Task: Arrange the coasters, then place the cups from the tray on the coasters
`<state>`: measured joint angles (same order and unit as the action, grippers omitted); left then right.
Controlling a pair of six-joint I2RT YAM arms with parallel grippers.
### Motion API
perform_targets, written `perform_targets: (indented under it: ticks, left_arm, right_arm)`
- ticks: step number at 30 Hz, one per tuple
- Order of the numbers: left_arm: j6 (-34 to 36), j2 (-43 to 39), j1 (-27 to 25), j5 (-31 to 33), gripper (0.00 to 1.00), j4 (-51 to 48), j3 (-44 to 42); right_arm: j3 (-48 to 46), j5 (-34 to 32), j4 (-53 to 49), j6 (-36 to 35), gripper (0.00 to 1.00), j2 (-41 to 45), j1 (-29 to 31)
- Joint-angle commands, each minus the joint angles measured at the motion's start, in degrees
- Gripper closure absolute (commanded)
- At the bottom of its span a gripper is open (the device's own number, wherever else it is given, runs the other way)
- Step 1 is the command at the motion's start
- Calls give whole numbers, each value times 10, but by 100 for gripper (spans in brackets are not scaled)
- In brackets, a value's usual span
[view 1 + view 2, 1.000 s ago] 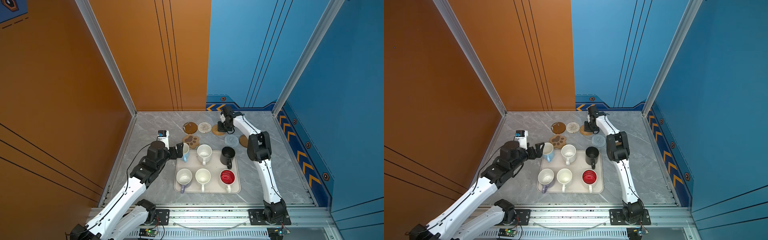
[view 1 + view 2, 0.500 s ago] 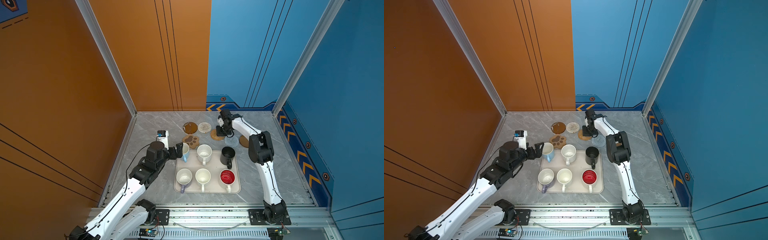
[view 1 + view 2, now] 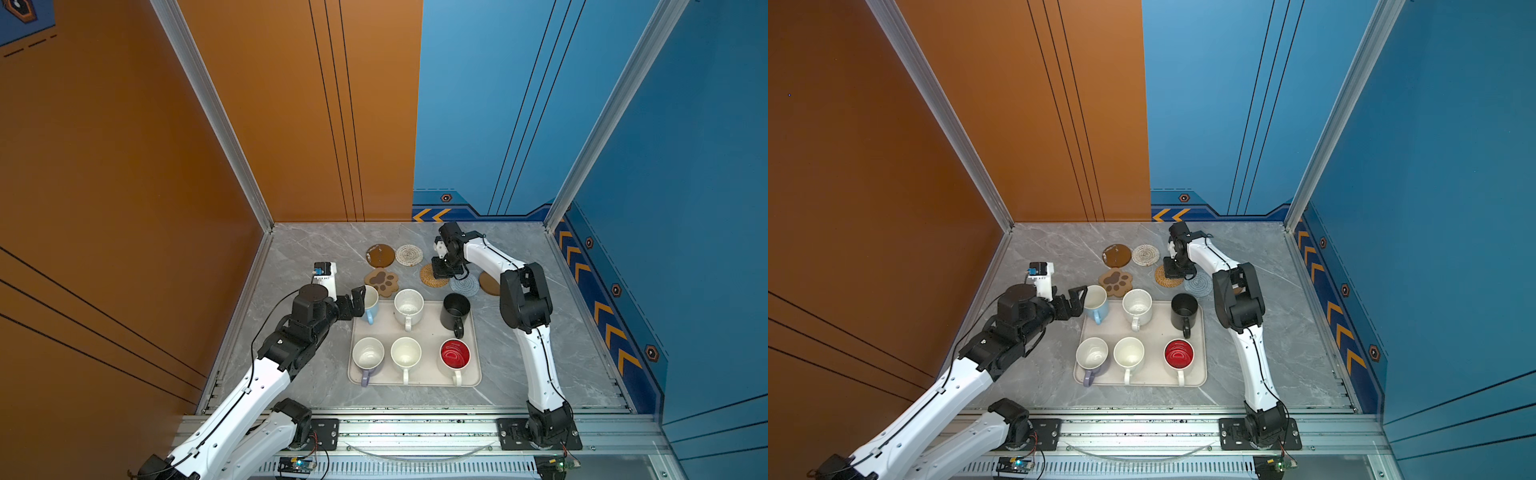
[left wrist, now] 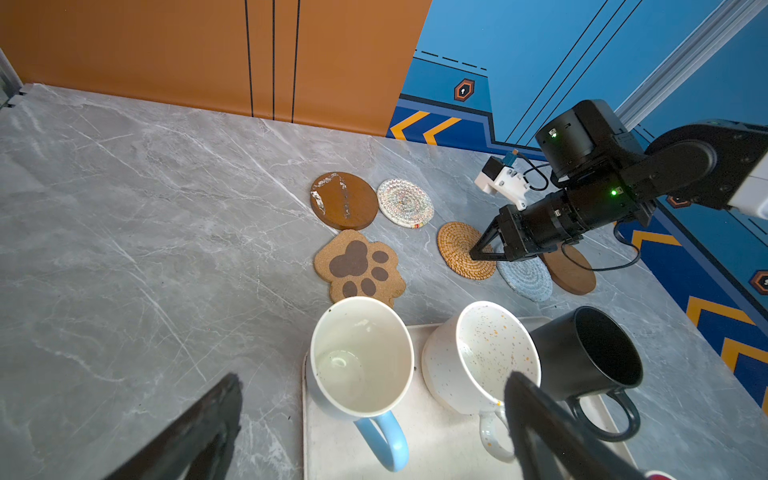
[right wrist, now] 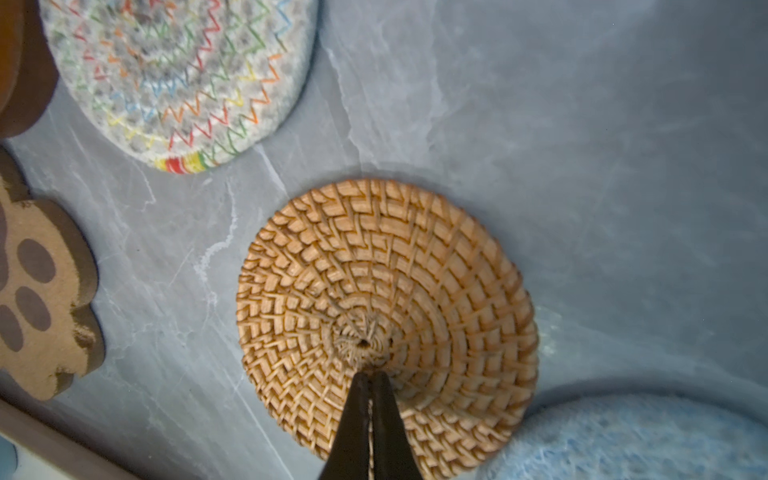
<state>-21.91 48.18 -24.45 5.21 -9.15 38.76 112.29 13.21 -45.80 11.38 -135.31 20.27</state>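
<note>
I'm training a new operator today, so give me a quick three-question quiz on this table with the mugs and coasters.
1. Multiple choice: the tip of the right hand rests on which one?
A) the paw-shaped coaster
B) the tan rattan coaster
C) the white woven coaster
2. True or false: the left hand is shut.
3. Count: how many of the six mugs stand on a coaster?

Key
1. B
2. False: it is wide open, next to the light blue mug.
3. None.
</note>
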Motion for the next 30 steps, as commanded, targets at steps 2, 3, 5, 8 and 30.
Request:
perform_targets:
  ticks: [2,3,5,8,30]
  left_arm:
    - [8,-12,-7,13,1,-10,-7]
    - [8,-12,-8,14,1,-10,-7]
    - [9,-12,-7,14,1,-10,-7]
    - [10,-13,-8,14,1,-11,-7]
    - [7,-22,-7,16,1,-11,-16]
  right_arm:
    - [-36,-3,-64,-14,100,-17,10]
    - [-37,-1,-64,-15,100,-17,12]
    - [-37,4,-64,-15,100,-17,14]
    - [-42,9,-64,-15,100,-13,16]
    - [-107,14,-64,-23,100,21,20]
